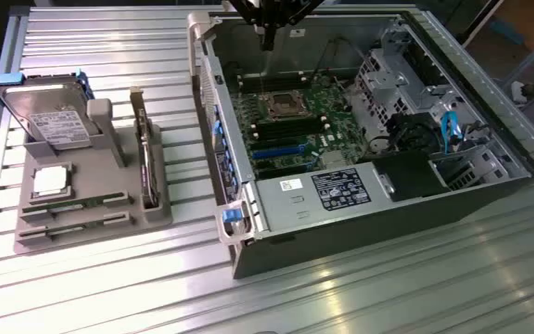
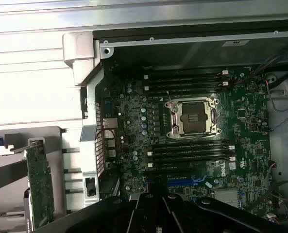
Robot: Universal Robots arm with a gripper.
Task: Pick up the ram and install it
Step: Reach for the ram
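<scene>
Two ram sticks lie in the front slots of a grey holder (image 1: 91,240) at the exterior view's left: one ram (image 1: 74,204) and a second ram (image 1: 70,229) just in front of it, both thin and green. My gripper (image 1: 267,43) hangs well away from them, above the back of the open computer case (image 1: 360,236), shut with nothing between its fingers. In the wrist view the gripper (image 2: 157,213) looks down on the motherboard (image 2: 134,121), with its empty processor socket (image 2: 192,118) and long dark memory slots (image 2: 190,150) on either side of it.
The holder also carries a hard drive (image 1: 49,118), a square silver processor chip (image 1: 51,179) and a dark expansion card (image 1: 144,163) standing on edge. The case's raised side wall (image 1: 213,111) separates holder and motherboard. Drive cage and cables (image 1: 416,111) fill the case's far side.
</scene>
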